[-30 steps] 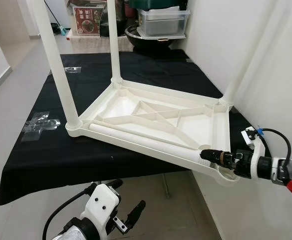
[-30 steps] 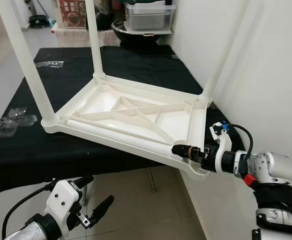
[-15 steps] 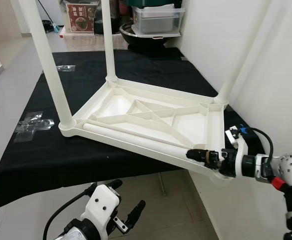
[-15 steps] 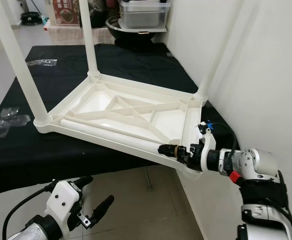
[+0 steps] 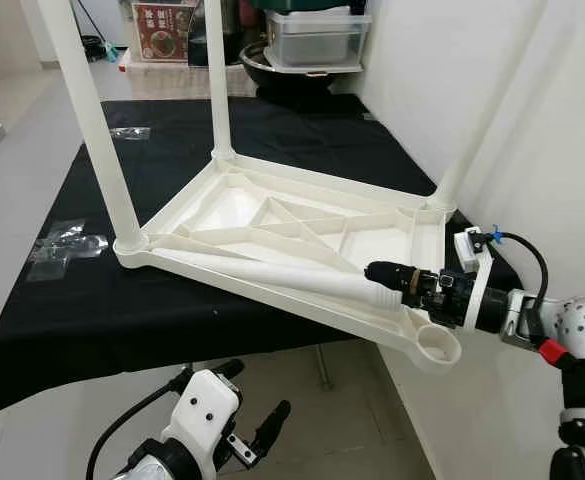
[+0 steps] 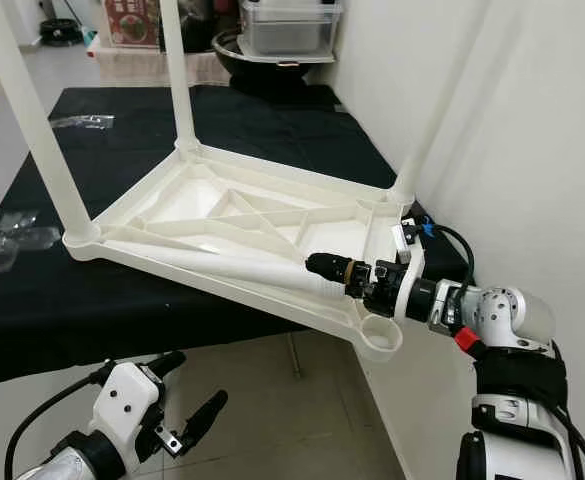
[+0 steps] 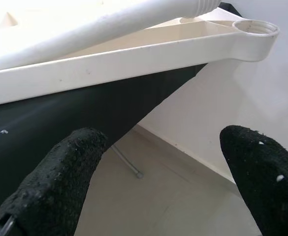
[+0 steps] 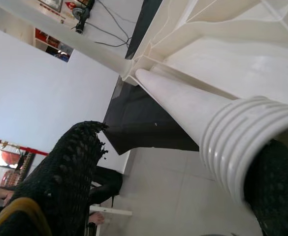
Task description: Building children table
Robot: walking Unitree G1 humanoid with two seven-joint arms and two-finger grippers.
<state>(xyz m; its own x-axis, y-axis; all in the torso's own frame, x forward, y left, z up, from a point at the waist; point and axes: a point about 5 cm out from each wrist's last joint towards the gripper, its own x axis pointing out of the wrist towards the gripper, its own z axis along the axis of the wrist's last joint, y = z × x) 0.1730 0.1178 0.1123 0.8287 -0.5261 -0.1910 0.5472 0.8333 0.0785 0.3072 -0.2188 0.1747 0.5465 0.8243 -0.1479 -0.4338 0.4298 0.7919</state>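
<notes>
A white plastic table top [image 5: 272,215] lies upside down on a black-covered table [image 5: 62,310]. Three white legs stand screwed into its corners: front left [image 5: 97,130], back left [image 5: 217,85] and back right [image 5: 472,130]. A fourth, loose leg [image 5: 282,272] lies along the front rim. My right gripper [image 5: 392,275] is open, with one finger inside its ribbed threaded end [image 8: 242,142], held just above and left of the empty front-right corner socket [image 5: 437,345]. My left gripper [image 5: 262,430] hangs open below the table's front edge, its fingertips [image 7: 60,182] wide apart.
A white wall [image 5: 532,120] runs close along the right side. A clear lidded box [image 5: 317,40] and a dark pot [image 5: 272,70] stand behind the table. Crumpled clear tape [image 5: 62,245] lies on the black cloth at the left. Tiled floor [image 5: 352,430] lies below.
My right gripper has lifted the loose leg's threaded end up and to the left, away from the corner; the empty socket now shows. The camera has shifted slightly.
</notes>
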